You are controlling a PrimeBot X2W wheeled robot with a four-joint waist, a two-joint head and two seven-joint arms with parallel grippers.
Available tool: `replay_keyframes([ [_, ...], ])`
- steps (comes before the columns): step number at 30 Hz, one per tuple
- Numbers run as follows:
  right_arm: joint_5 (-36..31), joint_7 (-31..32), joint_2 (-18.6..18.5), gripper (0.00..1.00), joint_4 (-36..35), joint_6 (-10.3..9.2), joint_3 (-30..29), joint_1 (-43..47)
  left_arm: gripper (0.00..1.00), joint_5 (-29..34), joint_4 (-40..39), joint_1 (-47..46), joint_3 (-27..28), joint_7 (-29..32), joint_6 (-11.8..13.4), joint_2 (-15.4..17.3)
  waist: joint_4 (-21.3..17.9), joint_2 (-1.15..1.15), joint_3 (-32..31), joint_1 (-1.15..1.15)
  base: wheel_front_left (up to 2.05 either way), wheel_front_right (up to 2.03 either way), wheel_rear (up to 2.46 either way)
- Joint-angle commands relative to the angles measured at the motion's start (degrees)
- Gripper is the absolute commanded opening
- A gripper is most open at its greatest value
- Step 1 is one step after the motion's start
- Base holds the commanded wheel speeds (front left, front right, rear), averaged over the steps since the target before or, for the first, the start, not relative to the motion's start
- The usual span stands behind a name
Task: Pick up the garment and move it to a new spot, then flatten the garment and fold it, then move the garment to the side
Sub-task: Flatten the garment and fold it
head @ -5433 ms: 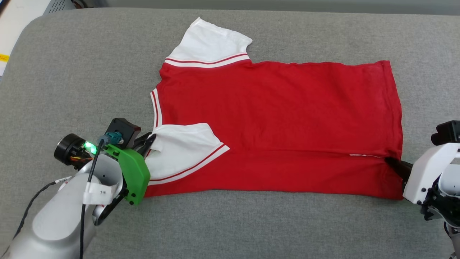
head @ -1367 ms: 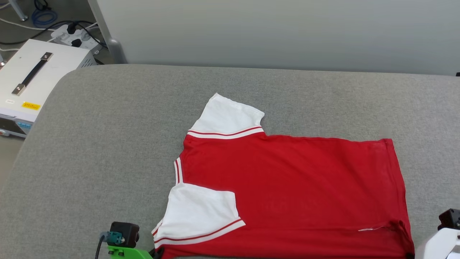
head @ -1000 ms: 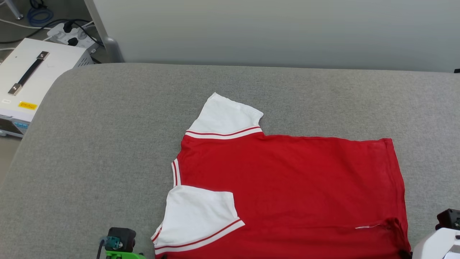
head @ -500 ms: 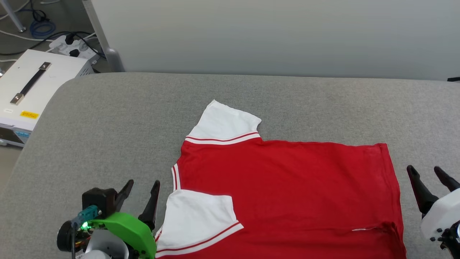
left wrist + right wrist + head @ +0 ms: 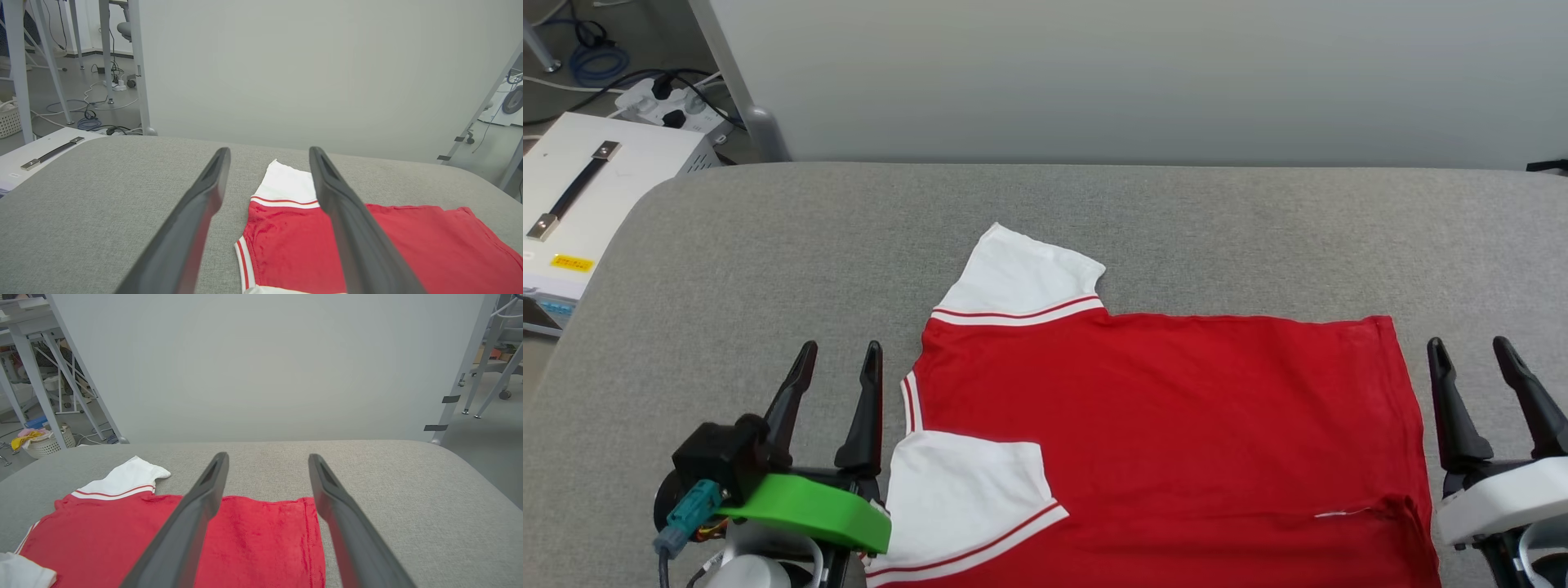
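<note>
We release the near fold: left gripper [image 5: 841, 349] and right gripper [image 5: 1467, 343] now hang wide and empty beside the garment [image 5: 1176, 408], far side next.

No words or numbers can be read. The white box [image 5: 621, 167] has a small yellow sticker [image 5: 572, 262] on it, but its dark marks are too tiny to make out. The garment [image 5: 1168, 425] lies with a plain red side up.

Lab: backdrop panel [image 5: 1094, 82], floor cables [image 5: 88, 118], power strip [image 5: 662, 102]
</note>
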Motion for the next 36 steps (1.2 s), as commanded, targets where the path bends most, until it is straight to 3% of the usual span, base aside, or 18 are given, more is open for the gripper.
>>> replay_keyframes([
  [1,-0.38,-0.95,0.49,1.00,0.22,-0.04,0.33,0.88,1.00,1.54,-0.05,1.41,0.97,-0.31,-1.07,-0.98,-0.24,0.00,0.20,0.00,0.00,0.00,0.00],
  [12,-0.06,-3.92,1.70,1.00,2.58,-0.04,1.00,-0.33,1.00,9.67,3.25,0.65,7.02,-0.33,-9.74,-7.68,-1.46,0.00,2.84,0.00,0.00,0.00,0.00],
  [17,0.63,-4.07,2.03,1.00,1.90,-0.04,0.40,-0.22,1.00,10.66,7.72,-4.20,6.00,0.37,-13.02,-7.43,-2.14,0.00,5.93,0.00,0.00,0.00,0.00],
  [23,0.30,-3.31,2.10,1.00,0.54,-0.04,0.77,-2.27,1.00,9.16,12.18,-16.87,2.45,10.16,-15.82,-4.05,-4.03,0.00,12.42,0.00,0.00,0.00,0.00],
  [28,0.47,-3.93,2.17,1.00,-0.39,-0.04,1.97,-4.54,1.00,7.14,15.84,-28.52,-1.60,20.38,-16.55,-0.97,-6.38,0.00,16.96,0.00,0.00,0.00,0.00],
  [32,1.02,-5.00,2.36,1.00,-1.02,-0.04,3.13,-6.20,1.00,4.40,19.23,-38.84,-6.67,29.56,-16.67,1.87,-8.16,0.00,20.13,0.00,0.00,0.00,0.00],
  [33,1.36,-5.28,2.70,1.00,-0.73,-0.04,3.90,-7.48,1.00,1.40,23.28,-45.84,-8.69,37.09,-16.69,3.15,-9.59,0.00,22.20,0.00,0.00,0.00,0.00],
  [36,1.50,-5.86,2.93,1.00,-0.41,-0.04,4.69,-8.65,1.00,-0.10,27.26,-51.22,-9.87,43.16,-16.70,3.56,-10.72,0.00,23.88,0.00,0.00,0.00,0.00],
])
